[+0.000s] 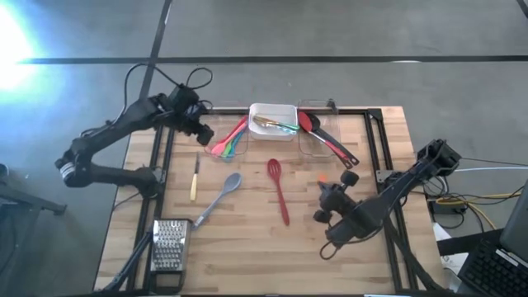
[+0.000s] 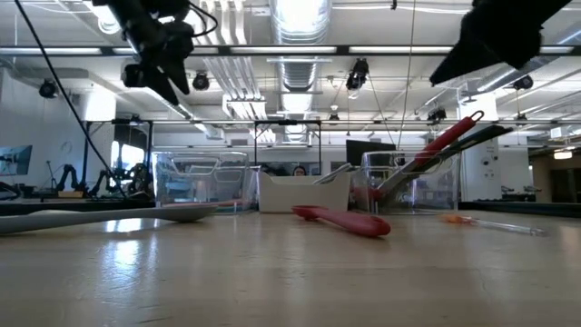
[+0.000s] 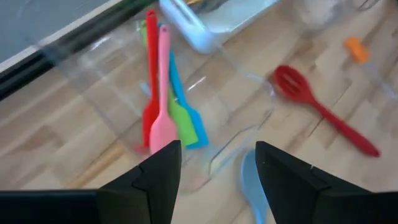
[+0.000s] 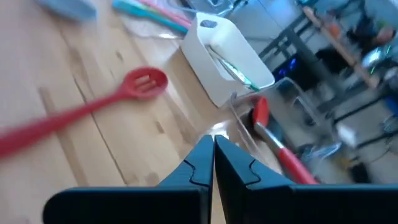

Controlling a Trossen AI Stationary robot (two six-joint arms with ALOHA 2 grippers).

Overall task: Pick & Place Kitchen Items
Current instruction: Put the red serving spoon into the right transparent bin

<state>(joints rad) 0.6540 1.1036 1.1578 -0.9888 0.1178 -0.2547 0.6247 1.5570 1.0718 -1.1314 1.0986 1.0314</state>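
My left gripper (image 1: pixel 205 134) (image 3: pixel 217 155) hangs open and holds nothing, above the near left corner of a clear bin (image 1: pixel 221 153). In that bin lie red, pink, green and blue spatulas (image 3: pixel 165 93) (image 1: pixel 230 142). A red slotted spoon (image 1: pixel 278 190) (image 4: pixel 74 112), a grey-blue spoon (image 1: pixel 219 198) and a small yellow-handled knife (image 1: pixel 195 178) lie flat on the table. My right gripper (image 1: pixel 325 195) (image 4: pixel 213 144) is shut on nothing, above the table to the right of the red spoon.
A white bin (image 1: pixel 273 132) with cutlery stands at the far middle. Right of it, a clear bin (image 1: pixel 307 149) holds red and black utensils (image 1: pixel 330 142). A metal grater (image 1: pixel 169 246) lies at the near left. A small orange piece (image 1: pixel 322 177) lies near my right gripper.
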